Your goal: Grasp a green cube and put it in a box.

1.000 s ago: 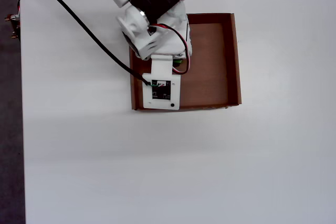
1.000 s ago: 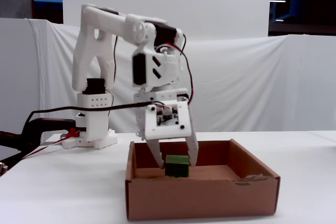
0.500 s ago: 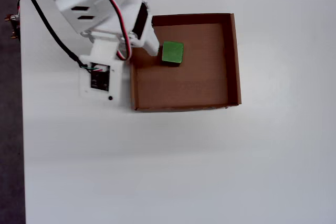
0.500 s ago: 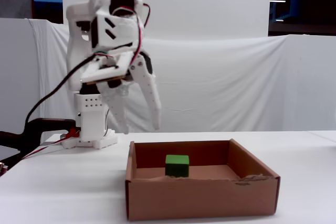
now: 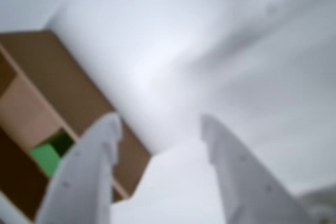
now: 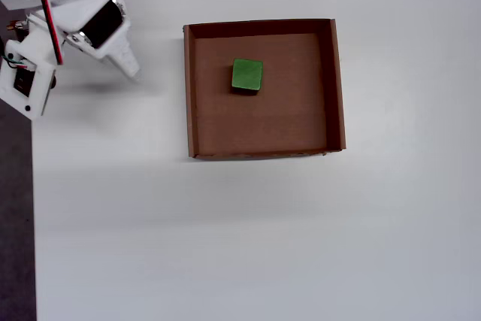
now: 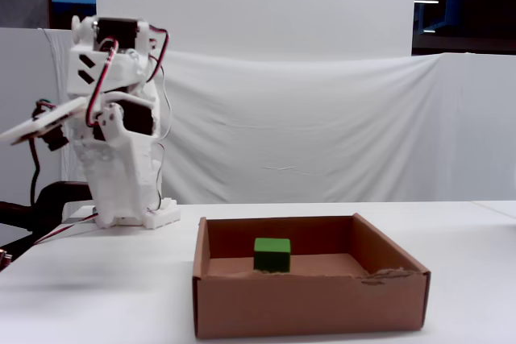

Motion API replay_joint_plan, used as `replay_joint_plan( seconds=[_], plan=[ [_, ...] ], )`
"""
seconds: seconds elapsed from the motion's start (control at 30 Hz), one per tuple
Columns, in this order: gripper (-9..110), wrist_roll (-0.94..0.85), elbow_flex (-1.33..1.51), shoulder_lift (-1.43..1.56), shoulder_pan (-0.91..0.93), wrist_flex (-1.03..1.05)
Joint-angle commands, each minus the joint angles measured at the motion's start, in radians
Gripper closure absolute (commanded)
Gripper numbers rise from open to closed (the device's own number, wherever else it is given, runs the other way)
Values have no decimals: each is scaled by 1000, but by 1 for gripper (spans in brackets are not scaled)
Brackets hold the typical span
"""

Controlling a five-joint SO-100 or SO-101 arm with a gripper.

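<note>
Gripper spread wide, nothing between its fingers; you see this in the blurred wrist view, where both white fingers rise from the bottom edge with bare white table in the gap. In the overhead view your arm sits folded at the top left corner, well apart from the box. Green cube rests flat on the box floor, in the upper middle part, apart from all four walls. Fixed view: cube upright behind the front wall, box near the camera, arm tucked back over its base at left. White cloth backdrop behind. Red wires loop along the arm. Nothing stands between arm and box.
</note>
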Motion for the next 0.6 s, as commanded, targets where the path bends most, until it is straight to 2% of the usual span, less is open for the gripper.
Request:
replay_joint_plan(
  seconds=[0.0,0.23,0.57],
  plan=[
    [81,-11,95,149,29,-20],
    [81,-11,337,436,106,9],
    [81,-9,502,758,176,126]
  ],
)
